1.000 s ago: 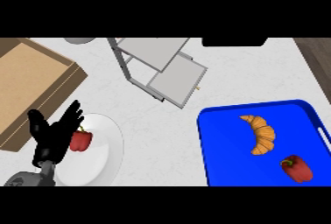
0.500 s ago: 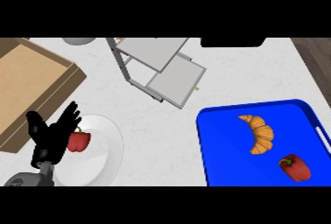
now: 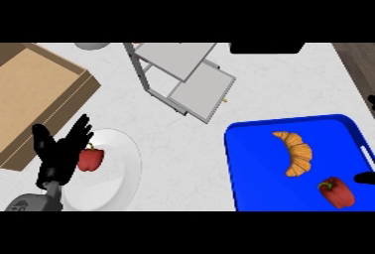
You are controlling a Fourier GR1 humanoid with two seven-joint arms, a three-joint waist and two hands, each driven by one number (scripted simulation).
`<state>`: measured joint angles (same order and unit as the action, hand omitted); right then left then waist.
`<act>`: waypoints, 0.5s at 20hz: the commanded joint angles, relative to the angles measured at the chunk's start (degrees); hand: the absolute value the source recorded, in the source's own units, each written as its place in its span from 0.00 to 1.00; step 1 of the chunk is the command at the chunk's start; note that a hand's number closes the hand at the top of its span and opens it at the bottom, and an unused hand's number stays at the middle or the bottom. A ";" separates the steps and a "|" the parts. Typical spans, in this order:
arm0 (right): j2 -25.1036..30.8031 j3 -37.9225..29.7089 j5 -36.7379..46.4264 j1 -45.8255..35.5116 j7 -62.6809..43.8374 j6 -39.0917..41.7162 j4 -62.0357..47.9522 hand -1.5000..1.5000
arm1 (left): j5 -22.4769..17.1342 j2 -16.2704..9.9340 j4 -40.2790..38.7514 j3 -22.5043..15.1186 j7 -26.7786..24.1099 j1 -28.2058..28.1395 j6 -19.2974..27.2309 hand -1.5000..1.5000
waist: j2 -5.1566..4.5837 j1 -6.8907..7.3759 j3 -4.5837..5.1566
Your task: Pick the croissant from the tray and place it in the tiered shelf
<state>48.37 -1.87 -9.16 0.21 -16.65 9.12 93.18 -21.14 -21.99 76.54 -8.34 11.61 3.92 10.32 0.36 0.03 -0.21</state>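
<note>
The left hand (image 3: 62, 151) rests open over the white plate (image 3: 121, 173), beside a red pepper (image 3: 91, 159). The croissant (image 3: 295, 152) lies on the blue tray (image 3: 249, 168), well apart from the grey tiered shelf (image 3: 183, 74).

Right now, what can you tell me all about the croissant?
The croissant is golden-brown, curved like a crescent with ridged segments, and looks baked and flaky. It lies flat on the blue tray, near the middle, its ends pointing toward the view's left. A red pepper lies nearby, apart from it. No hand touches it.
</note>
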 commanded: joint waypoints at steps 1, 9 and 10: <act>-0.33 2.99 4.95 -5.56 -12.95 -4.16 2.53 0.00 | -0.17 0.42 0.06 -0.87 3.55 0.80 -1.12 0.50 | -0.42 0.58 0.28; -7.73 12.67 14.21 -12.36 -23.16 -2.11 0.58 0.00 | 2.43 2.51 -1.43 -0.04 2.12 0.22 -1.02 0.50 | -0.48 0.55 0.24; -6.38 10.88 13.54 -6.17 -22.12 -0.85 5.19 0.00 | 0.41 0.81 2.54 1.67 4.44 -1.25 -2.58 0.50 | -0.27 -0.01 0.22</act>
<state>42.85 7.33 1.52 -7.89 -35.81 6.91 95.85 -19.73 -20.87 77.97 -7.48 13.78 4.04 9.54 0.19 0.45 -0.22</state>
